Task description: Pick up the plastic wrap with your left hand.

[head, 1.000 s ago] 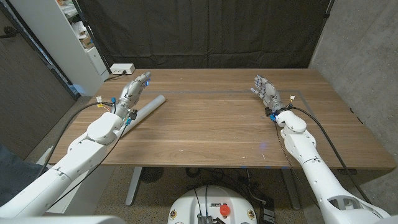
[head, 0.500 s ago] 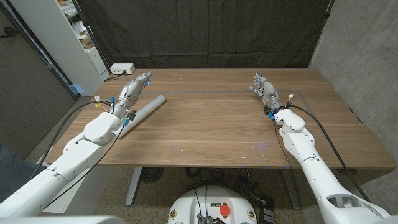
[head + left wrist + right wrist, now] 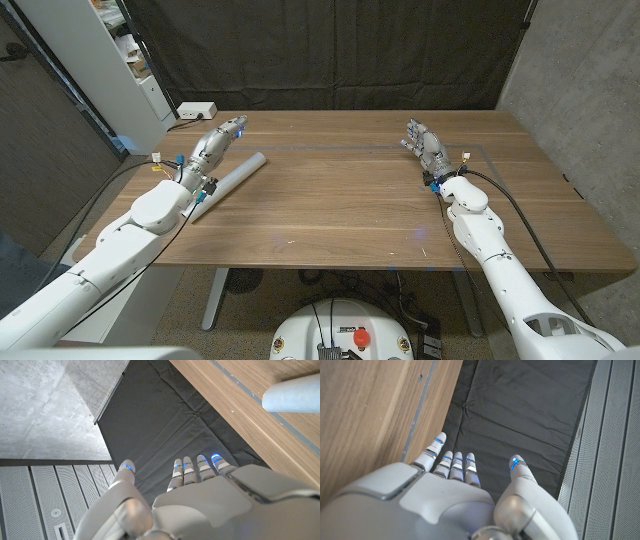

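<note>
Clearly the grasp has not begun: the roll of plastic wrap lies slantwise on the wooden surface near its left edge, just beside the left hand, which holds nothing, its fingers extended and apart. The right hand waits far across, fingers likewise released. Next, I judge, the left hand must shift over the roll, lower, and close around it.

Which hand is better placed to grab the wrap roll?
Left. The left hand sits open right beside the plastic wrap roll; the right hand is across the table, far from it.
</note>
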{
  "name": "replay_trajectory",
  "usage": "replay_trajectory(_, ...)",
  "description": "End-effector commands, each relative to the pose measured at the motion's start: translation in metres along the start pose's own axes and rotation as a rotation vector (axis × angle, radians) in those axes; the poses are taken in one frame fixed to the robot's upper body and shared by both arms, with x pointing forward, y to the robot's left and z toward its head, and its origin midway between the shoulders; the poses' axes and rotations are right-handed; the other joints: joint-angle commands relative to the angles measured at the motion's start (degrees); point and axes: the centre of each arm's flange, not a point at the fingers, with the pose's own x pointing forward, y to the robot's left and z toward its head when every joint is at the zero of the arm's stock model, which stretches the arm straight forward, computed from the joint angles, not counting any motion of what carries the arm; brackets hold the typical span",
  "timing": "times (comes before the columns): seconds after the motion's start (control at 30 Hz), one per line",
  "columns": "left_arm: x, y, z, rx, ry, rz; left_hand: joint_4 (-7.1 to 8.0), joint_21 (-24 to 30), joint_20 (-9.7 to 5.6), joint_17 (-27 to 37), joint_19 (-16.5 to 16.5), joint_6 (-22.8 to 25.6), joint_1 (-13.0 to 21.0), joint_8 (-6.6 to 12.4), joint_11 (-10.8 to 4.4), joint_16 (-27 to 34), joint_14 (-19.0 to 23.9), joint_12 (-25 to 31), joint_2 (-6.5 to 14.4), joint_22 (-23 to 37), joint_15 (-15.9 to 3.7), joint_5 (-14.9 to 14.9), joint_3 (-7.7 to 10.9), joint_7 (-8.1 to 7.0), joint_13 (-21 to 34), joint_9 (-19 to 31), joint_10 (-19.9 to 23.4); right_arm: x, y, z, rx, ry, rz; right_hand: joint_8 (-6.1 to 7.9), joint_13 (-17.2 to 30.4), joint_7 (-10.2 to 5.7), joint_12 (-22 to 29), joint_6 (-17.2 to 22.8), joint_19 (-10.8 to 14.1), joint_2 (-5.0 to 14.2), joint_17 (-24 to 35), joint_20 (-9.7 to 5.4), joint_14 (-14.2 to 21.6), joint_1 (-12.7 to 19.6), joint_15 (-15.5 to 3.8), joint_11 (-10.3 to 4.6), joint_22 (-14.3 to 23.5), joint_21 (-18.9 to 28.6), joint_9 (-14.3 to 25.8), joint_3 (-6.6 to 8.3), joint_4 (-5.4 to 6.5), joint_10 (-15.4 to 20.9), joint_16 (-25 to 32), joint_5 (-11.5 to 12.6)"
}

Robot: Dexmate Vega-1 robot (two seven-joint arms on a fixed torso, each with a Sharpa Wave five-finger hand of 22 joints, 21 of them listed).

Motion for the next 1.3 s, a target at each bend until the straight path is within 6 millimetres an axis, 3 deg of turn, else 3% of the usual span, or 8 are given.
replay_trajectory(0.03,-0.019,0.009,0.003,0.039,0.020,0.040,-0.40,-0.27,0.21,0.14,0.25,0.42,0.58,0.24,0.03,0.47,0.19,0.31,-0.11,0.33,0.07,-0.21,0.05,0.23,0.18,0.32,0.41,-0.001,0.001,0.000,-0.003,0.004,0.001,0.15,0.30,0.18,0.03,0.68,0.51,0.33,0.19,-0.02,0.41,0.34,0.04,-0.15,0.32,-0.05,0.20,0.03,-0.40,0.21,0.32,0.33)
replay_trajectory(0.7,-0.039,0.022,0.004,0.155,0.078,0.117,-0.66,-0.52,0.50,0.14,0.40,0.43,1.04,0.14,-0.17,0.43,0.45,0.27,0.03,0.33,-0.02,-0.18,0.15,0.04,0.19,0.33,0.57,0.005,-0.001,0.005,-0.005,0.016,0.013,0.11,0.30,0.16,0.04,0.67,0.69,0.37,0.20,-0.01,0.39,0.29,0.03,-0.17,0.33,-0.37,0.20,0.01,-0.43,0.24,0.28,0.34)
replay_trajectory(1.3,-0.041,0.024,0.008,0.178,0.067,0.158,-1.25,-0.69,0.90,0.13,0.80,0.89,2.14,0.30,-0.41,0.40,0.70,0.27,0.19,0.32,-0.24,-0.11,0.47,-0.04,0.21,0.35,0.83,0.007,-0.002,0.003,0.000,0.021,0.019,0.10,0.30,0.13,0.03,0.73,0.81,0.40,0.21,-0.05,0.45,0.24,0.03,-0.15,0.34,-0.62,0.20,-0.03,-0.46,0.21,0.28,0.35)
